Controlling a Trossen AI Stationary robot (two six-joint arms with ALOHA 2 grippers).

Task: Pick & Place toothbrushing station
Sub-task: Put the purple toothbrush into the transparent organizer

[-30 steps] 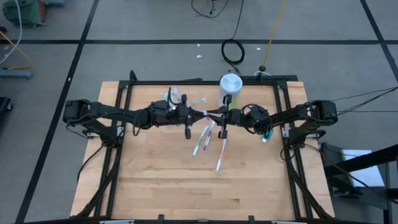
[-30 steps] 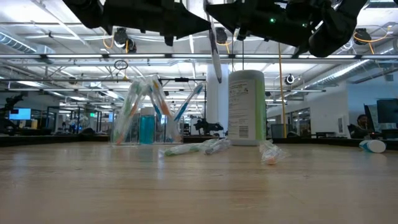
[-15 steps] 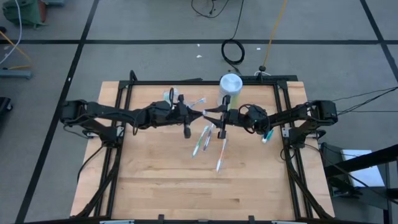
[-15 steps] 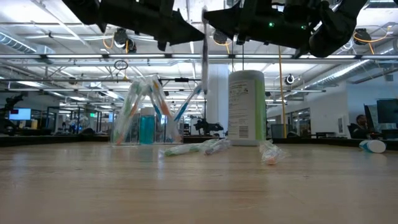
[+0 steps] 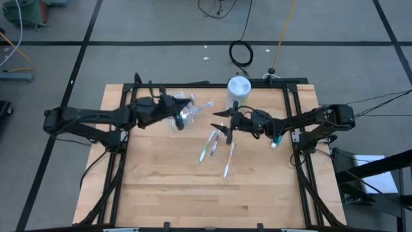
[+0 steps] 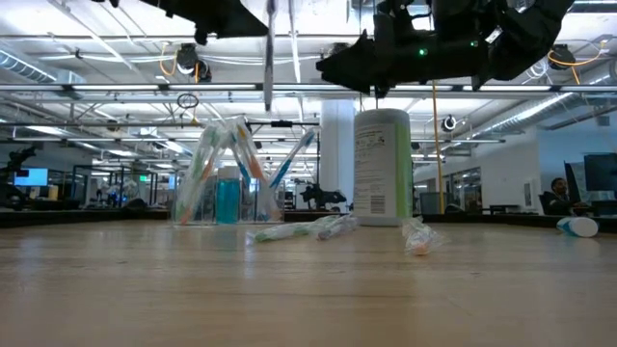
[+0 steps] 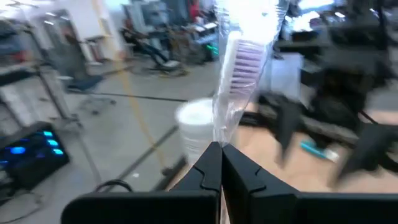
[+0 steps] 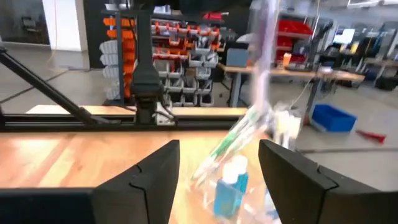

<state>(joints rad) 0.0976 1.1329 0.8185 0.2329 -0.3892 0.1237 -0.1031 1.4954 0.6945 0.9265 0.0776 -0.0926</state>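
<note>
the left gripper (image 5: 178, 120) hangs above the far left part of the table (image 5: 161, 193), right over the toothbrushing station (image 6: 228, 173), its fingers (image 7: 211, 168) pinched tight on a wrapped toothbrush (image 7: 239, 68) that stands upright between them, its bristle head showing through clear wrapping; from table height the same brush is a thin vertical stick above the station. the station is a small clear cup sitting on the wood toward the far edge, left of centre, with slim brushes fanning out of it and a teal tube (image 6: 227, 200) inside. just to its right, several loose toothbrushes (image 5: 210, 145) lie flat on the table, and one more wrapped toothbrush (image 5: 228, 160) lies a little nearer the front. behind them stands a pale-green canister (image 6: 382, 167) with a white lid (image 5: 238, 85), upright. the right gripper (image 5: 226, 121) is held in the air near the canister, above the loose brushes, its fingers (image 8: 146, 174) spread apart with nothing between them. farther right, a small teal-and-white tube (image 5: 276, 141) lies by the table's right rail.
</note>
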